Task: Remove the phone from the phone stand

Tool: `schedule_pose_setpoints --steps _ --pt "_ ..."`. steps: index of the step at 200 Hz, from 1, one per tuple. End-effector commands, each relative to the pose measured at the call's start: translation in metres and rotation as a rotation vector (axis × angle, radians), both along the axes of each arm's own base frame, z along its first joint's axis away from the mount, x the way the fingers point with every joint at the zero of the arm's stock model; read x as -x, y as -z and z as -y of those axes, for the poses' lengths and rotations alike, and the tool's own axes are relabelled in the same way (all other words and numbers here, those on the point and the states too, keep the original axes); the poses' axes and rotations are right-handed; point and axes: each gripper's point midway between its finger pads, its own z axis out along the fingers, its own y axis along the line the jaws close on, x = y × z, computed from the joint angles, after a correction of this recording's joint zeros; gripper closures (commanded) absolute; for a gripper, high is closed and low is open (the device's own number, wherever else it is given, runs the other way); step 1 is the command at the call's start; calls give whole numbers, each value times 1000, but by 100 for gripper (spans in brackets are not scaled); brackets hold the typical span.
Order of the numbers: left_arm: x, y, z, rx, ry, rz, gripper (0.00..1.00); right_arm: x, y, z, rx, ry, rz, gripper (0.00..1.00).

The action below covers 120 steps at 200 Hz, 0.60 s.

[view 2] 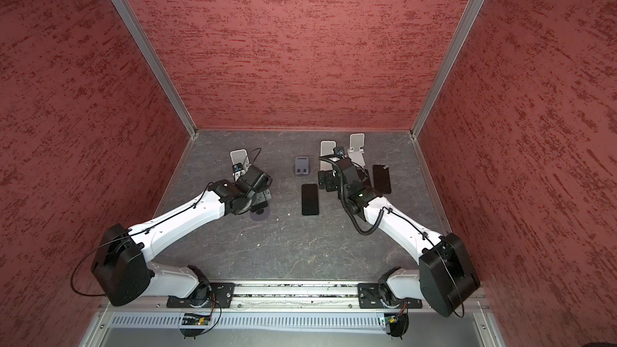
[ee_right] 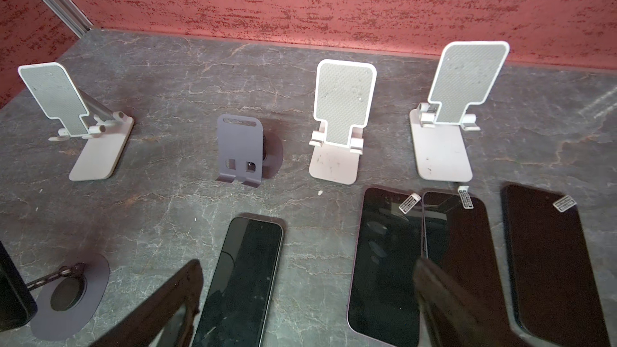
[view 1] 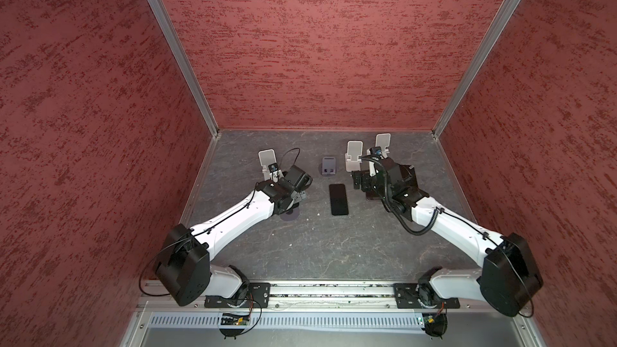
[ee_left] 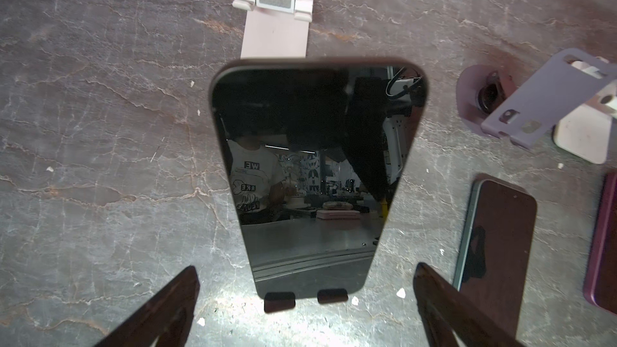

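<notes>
The phone (ee_left: 317, 168) leans upright on its dark stand (ee_left: 279, 300), its lower edge caught in the two front hooks that prop it at a tilt. The left end effector (ee_left: 306, 267) hangs released, one finger on either side of the phone and clear of both edges, placed, I judge, to close across its width. The right end effector (ee_right: 307, 263) is also released and holds nothing. It hovers over flat phones (ee_right: 384, 262) on the tabletop (ee_right: 167, 195) before empty stands (ee_right: 340, 121).
</notes>
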Motion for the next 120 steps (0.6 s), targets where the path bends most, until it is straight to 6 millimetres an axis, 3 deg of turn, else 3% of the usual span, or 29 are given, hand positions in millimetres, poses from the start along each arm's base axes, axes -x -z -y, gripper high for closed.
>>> schedule_pose_setpoints --steps 1,120 --pt "-12 -4 3 11 -1 21 0 -3 -9 9 3 31 39 1" --pt "-32 3 1 1 -7 25 0 -4 -2 7 -1 25 40 2"
